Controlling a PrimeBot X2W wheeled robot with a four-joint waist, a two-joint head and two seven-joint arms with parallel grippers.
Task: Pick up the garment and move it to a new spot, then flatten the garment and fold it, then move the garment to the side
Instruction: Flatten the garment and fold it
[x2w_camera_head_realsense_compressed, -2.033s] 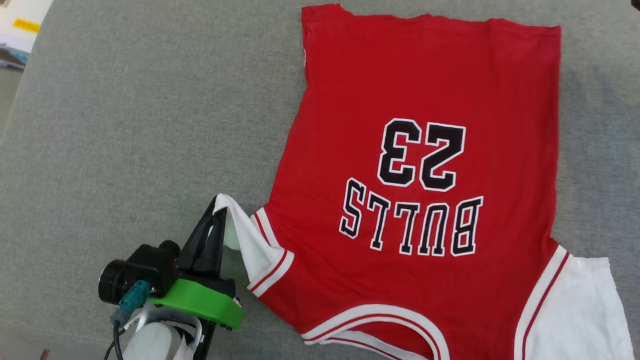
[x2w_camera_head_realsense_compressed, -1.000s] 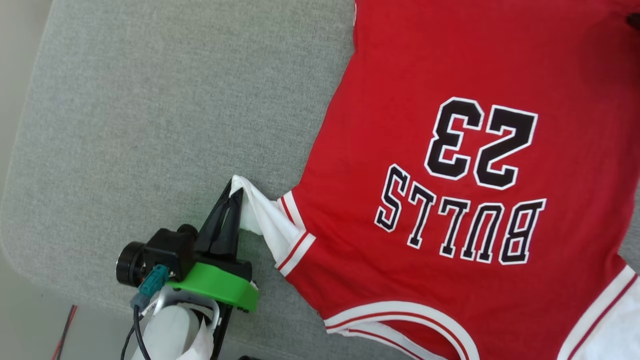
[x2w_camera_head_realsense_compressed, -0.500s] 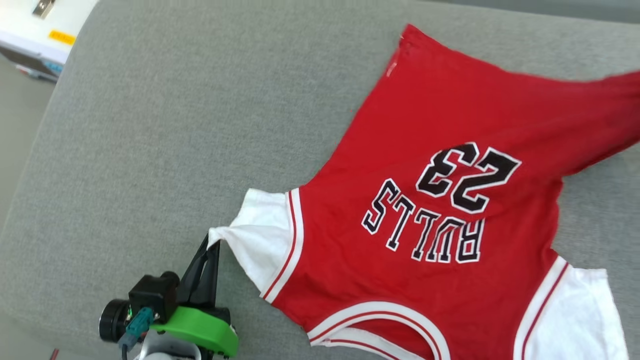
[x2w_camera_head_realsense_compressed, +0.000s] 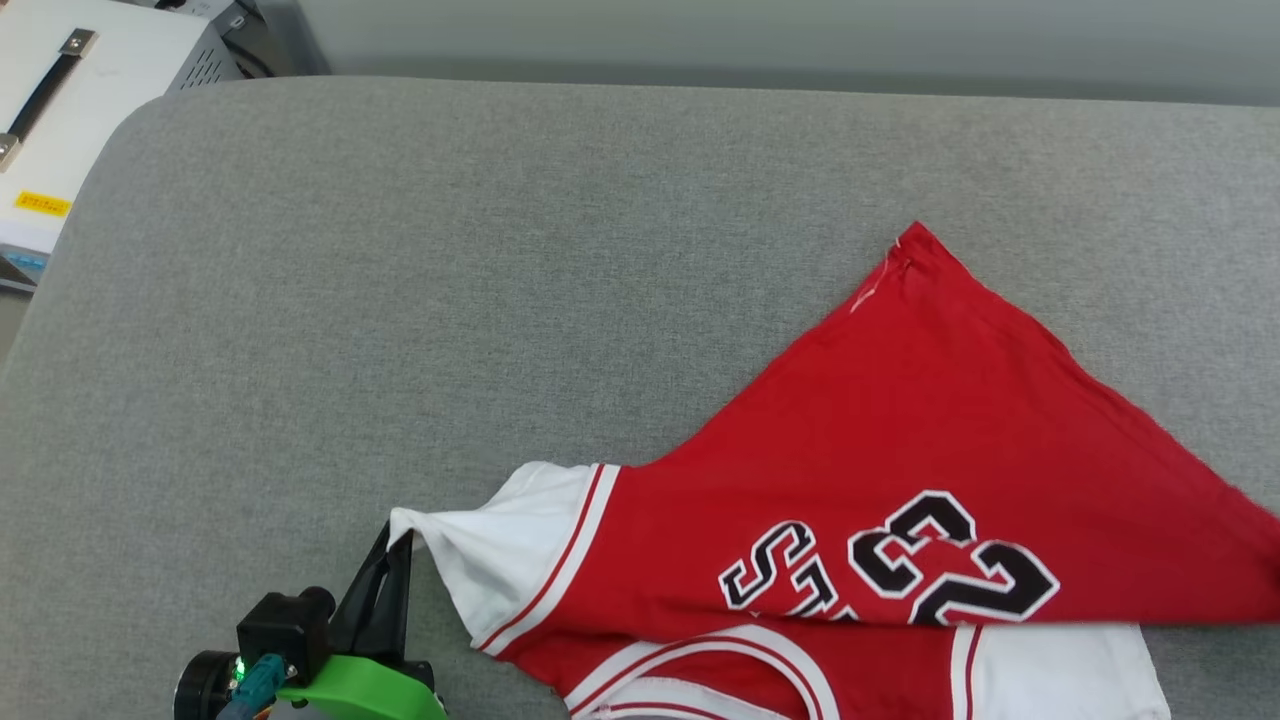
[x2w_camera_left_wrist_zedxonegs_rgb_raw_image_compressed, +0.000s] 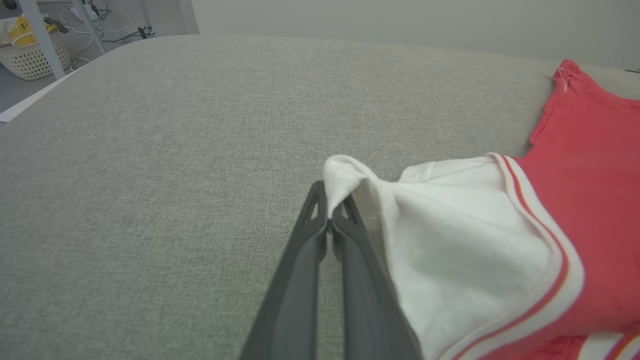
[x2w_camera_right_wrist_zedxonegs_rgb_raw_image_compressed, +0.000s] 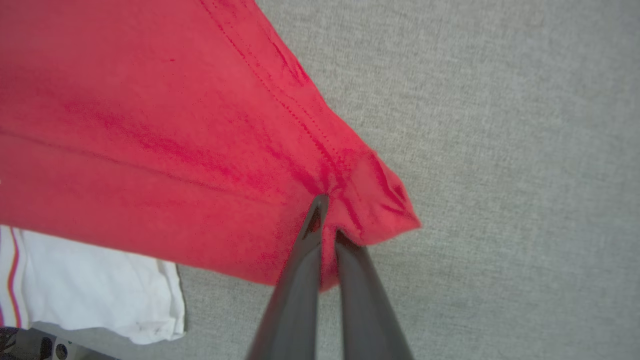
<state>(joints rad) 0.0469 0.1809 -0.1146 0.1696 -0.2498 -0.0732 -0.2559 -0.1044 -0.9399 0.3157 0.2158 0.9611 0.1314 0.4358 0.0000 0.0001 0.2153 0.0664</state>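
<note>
From the head: pinches the garment (x2w_camera_head_realsense_compressed: 900, 450) by the tip of its white sleeve (x2w_camera_head_realsense_compressed: 500, 570) with the left gripper (x2w_camera_head_realsense_compressed: 398, 545), fingers pressed together, close to the front edge of the grey cushion (x2w_camera_head_realsense_compressed: 400, 250). Half a second ago, had the shirt lying open with its lettering plain. Now has the red hem side drawn over toward the collar, covering most of the print. Reads as the fold begun, though on a slant rather than square. Owes part of the shift to the camera's own move.

From the left wrist: grips only a small nip of sleeve cloth, raised well above the cushion.

From the right wrist: clamps the right gripper (x2w_camera_right_wrist_zedxonegs_rgb_raw_image_compressed: 325, 215) tight on a red hem corner, held over the cushion's bare cloth.

Points the collar at the cushion's front edge and one hem corner at its back. Lays the long axis across the cushion, roughly along that front edge.
</note>
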